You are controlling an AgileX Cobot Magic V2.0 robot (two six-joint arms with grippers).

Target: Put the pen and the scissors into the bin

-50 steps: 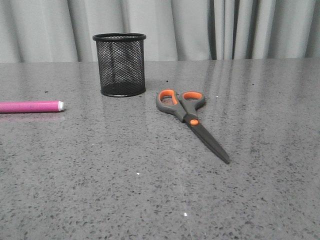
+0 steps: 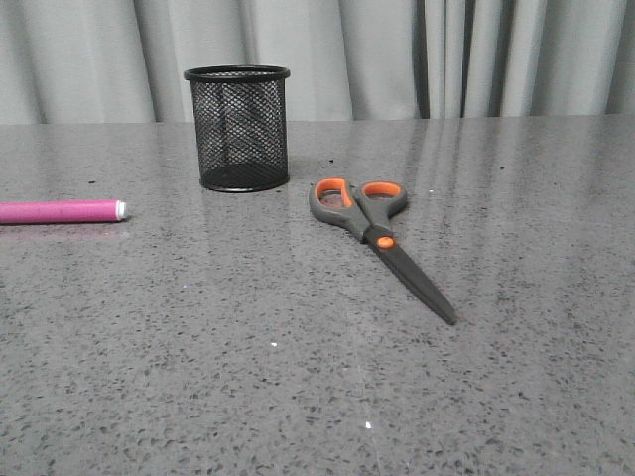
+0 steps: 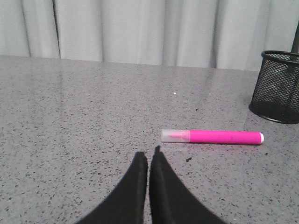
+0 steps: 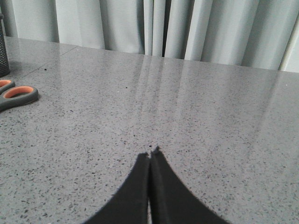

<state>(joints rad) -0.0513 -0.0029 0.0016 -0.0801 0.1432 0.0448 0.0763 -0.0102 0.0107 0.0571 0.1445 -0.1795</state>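
We see the table (image 2: 516, 397) bearing the upright bin (image 2: 237, 129) at 11 o'clock, the scissors (image 2: 375, 234) flat at its 4 o'clock, the pen (image 2: 62, 211) lying at 9, all waiting to be picked while our left gripper (image 3: 149, 154) and right gripper (image 4: 150, 156) hang pinched together, holding nothing.

The bin (image 2: 237, 128) is stood upright on the bench (image 2: 198, 377), its mouth uncovered. Bare bench is seen between it and the pen (image 2: 62, 211), well apart to the left. The scissors (image 2: 376, 236) are laid near its right, not touching. The near bench is unoccupied.
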